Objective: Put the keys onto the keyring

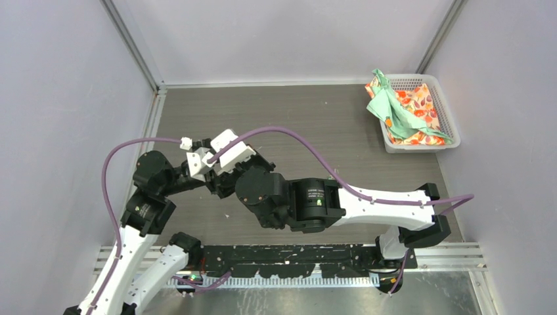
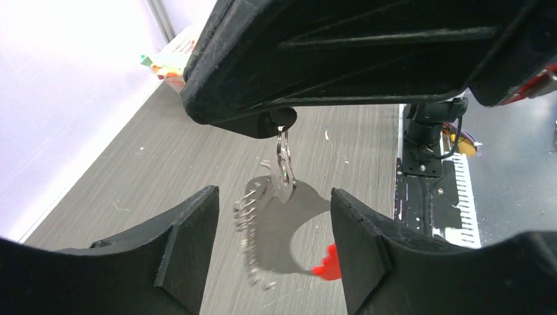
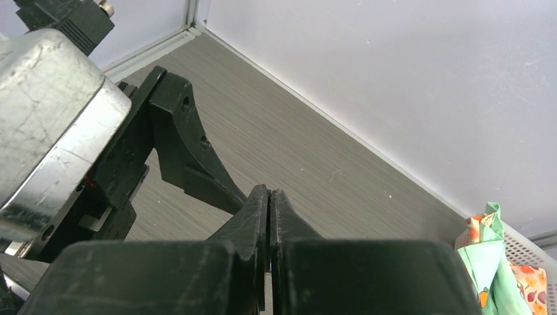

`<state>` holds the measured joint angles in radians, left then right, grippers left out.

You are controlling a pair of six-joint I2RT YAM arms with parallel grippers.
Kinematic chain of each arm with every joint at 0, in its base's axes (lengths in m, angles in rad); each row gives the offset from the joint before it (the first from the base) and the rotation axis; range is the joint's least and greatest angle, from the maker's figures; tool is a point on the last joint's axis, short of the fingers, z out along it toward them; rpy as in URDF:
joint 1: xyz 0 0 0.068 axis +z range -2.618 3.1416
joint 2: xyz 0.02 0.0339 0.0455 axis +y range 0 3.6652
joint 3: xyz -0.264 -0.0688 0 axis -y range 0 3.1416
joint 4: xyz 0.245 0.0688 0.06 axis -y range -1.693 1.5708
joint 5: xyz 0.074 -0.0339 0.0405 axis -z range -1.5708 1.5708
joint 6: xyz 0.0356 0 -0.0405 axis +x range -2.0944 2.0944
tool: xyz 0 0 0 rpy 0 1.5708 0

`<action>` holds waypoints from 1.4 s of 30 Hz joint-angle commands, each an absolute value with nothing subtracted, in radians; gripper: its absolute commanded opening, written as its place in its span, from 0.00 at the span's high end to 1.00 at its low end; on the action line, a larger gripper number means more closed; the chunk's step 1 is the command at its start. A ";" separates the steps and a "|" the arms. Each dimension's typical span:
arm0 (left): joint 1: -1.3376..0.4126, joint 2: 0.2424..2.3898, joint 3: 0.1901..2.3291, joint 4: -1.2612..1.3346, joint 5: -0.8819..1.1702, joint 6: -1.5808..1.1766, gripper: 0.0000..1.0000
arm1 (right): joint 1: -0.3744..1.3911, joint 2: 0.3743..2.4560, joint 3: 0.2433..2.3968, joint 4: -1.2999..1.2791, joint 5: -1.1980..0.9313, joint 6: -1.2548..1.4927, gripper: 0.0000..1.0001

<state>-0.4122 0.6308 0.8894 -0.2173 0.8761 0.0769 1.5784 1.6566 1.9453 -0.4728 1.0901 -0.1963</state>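
Grey wood-grain table point(image 1: 315, 125) boxed in by plain white walls point(image 1: 59, 98), with a white plastic basket point(image 1: 448, 118) in the far right corner holding a green cloth point(image 1: 394, 108) on top of an orange patterned one. Both arms are bunched up over the left-middle of the table, wrists practically nose to nose.

From the left wrist cam, the right gripper point(image 2: 272, 121) comes in from above with its jaws pinched together on the top of a small silver key point(image 2: 284, 174), which dangles straight down off the tip. Can't make out any coloured tag on it from here. The right wrist cam backs that up: the two black fingers point(image 3: 259, 216) are pressed together with barely a sliver between them, though the key itself is hidden in that view.

The left gripper point(image 2: 274, 197) has its jaws spread wide, not clamped on anything. The keyring point(image 2: 248, 226) sits in the gap between them, below the hanging key. Its beaded chain is blurry, and the red tab point(image 2: 326, 266) is right up against the inner face of one finger. Honestly can't tell if the chain is lying on the table or hanging just off it. The key's tip is right beside the upper end of the chain, but touching or not, no idea.
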 commanded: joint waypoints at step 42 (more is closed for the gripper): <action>-0.416 0.590 0.922 -0.139 0.843 -0.056 1.00 | 1.606 1.668 2.053 -0.570 0.956 -0.122 0.74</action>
